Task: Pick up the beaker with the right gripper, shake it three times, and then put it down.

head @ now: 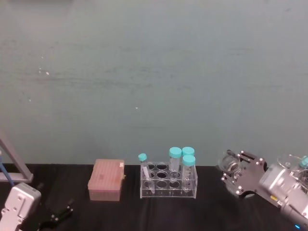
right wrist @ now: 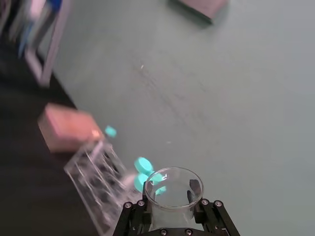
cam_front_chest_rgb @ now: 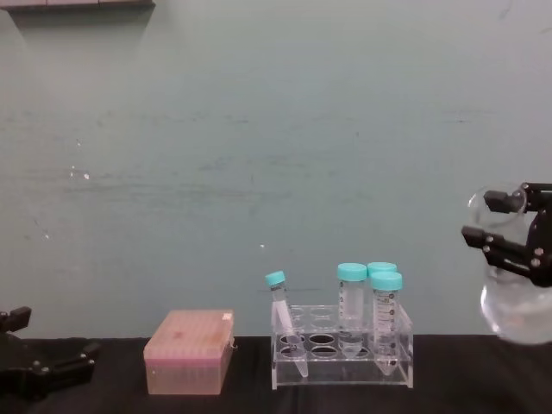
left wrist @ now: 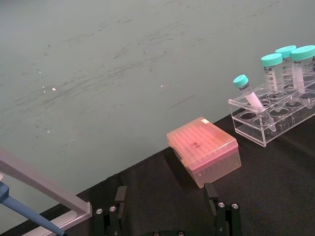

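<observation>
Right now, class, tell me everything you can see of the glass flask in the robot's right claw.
The conical flask is clear glass, with a wide body, narrow neck and flared open rim. The right claw is shut on its neck, holding it tilted above the black table, right of the tube rack. Nothing else touches it.

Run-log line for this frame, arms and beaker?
right gripper: shut on beaker | beaker: held aloft, tilted, right of tube rack | left gripper: open, parked low left | phase: not yet put down
</observation>
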